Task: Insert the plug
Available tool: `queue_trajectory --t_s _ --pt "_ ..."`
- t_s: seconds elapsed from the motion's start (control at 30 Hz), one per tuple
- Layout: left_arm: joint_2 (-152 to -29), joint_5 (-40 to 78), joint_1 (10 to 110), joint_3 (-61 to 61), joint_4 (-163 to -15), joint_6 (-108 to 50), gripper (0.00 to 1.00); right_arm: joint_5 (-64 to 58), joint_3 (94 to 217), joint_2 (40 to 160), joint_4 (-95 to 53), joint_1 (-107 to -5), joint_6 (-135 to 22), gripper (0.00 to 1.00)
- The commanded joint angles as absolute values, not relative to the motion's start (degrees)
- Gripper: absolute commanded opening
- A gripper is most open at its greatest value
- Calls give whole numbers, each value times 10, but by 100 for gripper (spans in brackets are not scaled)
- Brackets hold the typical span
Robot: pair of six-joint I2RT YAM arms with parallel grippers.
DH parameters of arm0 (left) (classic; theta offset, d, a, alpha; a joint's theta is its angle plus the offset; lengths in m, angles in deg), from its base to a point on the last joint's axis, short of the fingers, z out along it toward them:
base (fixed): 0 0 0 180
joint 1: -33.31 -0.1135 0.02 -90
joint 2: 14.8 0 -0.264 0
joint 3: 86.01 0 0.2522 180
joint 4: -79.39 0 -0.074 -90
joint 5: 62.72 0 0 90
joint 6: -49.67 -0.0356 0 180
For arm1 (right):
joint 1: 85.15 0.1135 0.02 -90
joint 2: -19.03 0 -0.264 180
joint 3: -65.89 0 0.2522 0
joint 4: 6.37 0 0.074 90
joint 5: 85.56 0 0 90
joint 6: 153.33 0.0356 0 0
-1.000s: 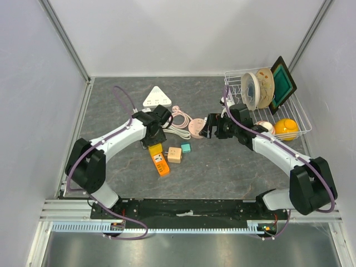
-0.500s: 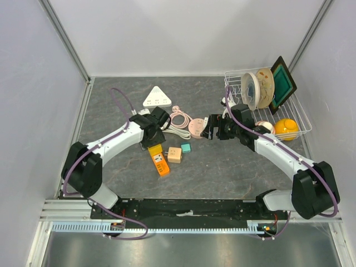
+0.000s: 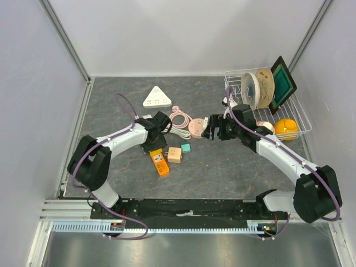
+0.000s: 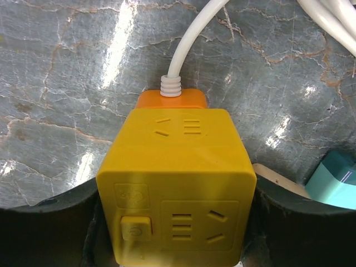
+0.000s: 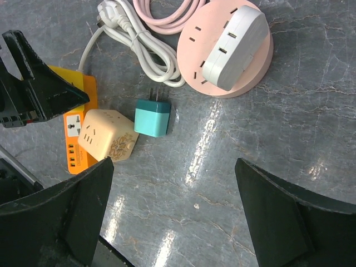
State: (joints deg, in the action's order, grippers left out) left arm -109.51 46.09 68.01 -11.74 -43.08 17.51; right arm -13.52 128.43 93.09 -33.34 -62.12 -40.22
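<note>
A yellow cube socket [image 4: 175, 167] fills the left wrist view, resting on the end of an orange power strip with a white cord. My left gripper [image 4: 175, 222] is shut on it, one finger on each side. In the top view my left gripper [image 3: 154, 139] sits over the back end of the orange power strip [image 3: 160, 162]. The teal plug [image 5: 152, 117] lies prongs-up beside a beige cube socket [image 5: 105, 136]. Right of the teal plug [image 3: 186, 147], my right gripper [image 3: 211, 128] hovers open and holds nothing. In its own view, my right gripper [image 5: 173, 167] has only bare table between the fingers.
A pink round socket [image 5: 225, 50] carrying a white adapter lies behind the plug, with coiled pink and white cables [image 3: 178, 119]. A white triangular power strip [image 3: 157, 98] sits at the back. A wire rack [image 3: 300, 119] at the right holds plates, a green-faced frame and a yellow object [image 3: 286, 127].
My left arm has shifted, and its gripper has settled slightly nearer and lower over the yellow cube socket. The right arm has hardly moved.
</note>
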Motion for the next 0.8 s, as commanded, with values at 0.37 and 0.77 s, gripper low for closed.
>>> queue_trajectory --t_s 0.37,0.77 --pt "-1086 510 453 -129 -437 -81 62 -131 1286 922 -330 -623 -405 98" --pt "-960 472 443 -117 -419 -108 99 -134 1285 915 -345 -623 -427 98"
